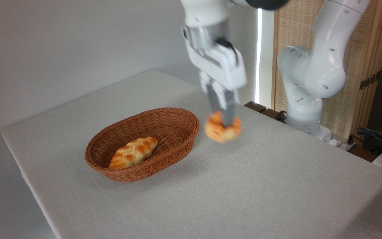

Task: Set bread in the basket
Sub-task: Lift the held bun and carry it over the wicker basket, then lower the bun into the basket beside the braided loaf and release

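The bread (218, 132), a small round golden-orange bun, hangs in the air just right of the basket's right rim. My gripper (224, 123) is shut on it from above, its fingers pressed into the bun's top. Both are blurred by motion. The oval brown wicker basket (181, 123) sits on the white tablecloth at centre left. Inside its near-left end lies a longer braided loaf (133, 152).
The table's left edge (31, 186) drops off to the left of the basket. At the right rear stands the arm's white base (305, 99), before a wooden slatted screen (356, 99), with cables (376, 139) at the far right.
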Robot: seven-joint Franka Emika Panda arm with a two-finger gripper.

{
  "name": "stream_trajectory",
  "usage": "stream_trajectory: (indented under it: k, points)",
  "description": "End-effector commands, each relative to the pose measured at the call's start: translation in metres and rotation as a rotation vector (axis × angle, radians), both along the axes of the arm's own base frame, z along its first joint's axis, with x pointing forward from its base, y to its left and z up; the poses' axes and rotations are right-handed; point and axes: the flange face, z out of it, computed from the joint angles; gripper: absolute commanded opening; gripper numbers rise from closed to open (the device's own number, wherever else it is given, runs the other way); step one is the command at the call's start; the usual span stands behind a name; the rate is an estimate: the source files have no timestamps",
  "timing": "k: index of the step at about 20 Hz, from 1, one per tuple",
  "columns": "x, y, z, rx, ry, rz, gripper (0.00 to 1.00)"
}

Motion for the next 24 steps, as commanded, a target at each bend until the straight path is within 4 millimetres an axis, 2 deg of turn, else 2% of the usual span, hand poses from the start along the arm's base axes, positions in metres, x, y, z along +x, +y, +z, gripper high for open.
stream_trajectory:
  k: [1, 4, 6, 8, 11, 12, 14, 16, 19, 24]
  points:
    - [0.044, -0.06, 0.016, -0.054, 0.03, 0.099, 0.36]
    - [0.073, -0.107, 0.01, -0.076, 0.056, 0.194, 0.38]
    - [0.079, -0.144, -0.008, -0.051, 0.086, 0.207, 0.38]
    - [0.078, -0.165, -0.022, -0.025, 0.11, 0.193, 0.49]
    - [0.078, -0.179, -0.038, -0.015, 0.14, 0.168, 0.5]
    - [0.075, -0.188, -0.041, -0.012, 0.141, 0.152, 0.57]
    - [0.072, -0.19, -0.053, -0.002, 0.159, 0.145, 0.86]
    - [0.071, -0.189, -0.058, 0.002, 0.166, 0.146, 1.0]
    - [0.071, -0.192, -0.067, 0.0, 0.181, 0.141, 1.0]
    - [0.071, -0.195, -0.069, -0.005, 0.186, 0.138, 1.0]
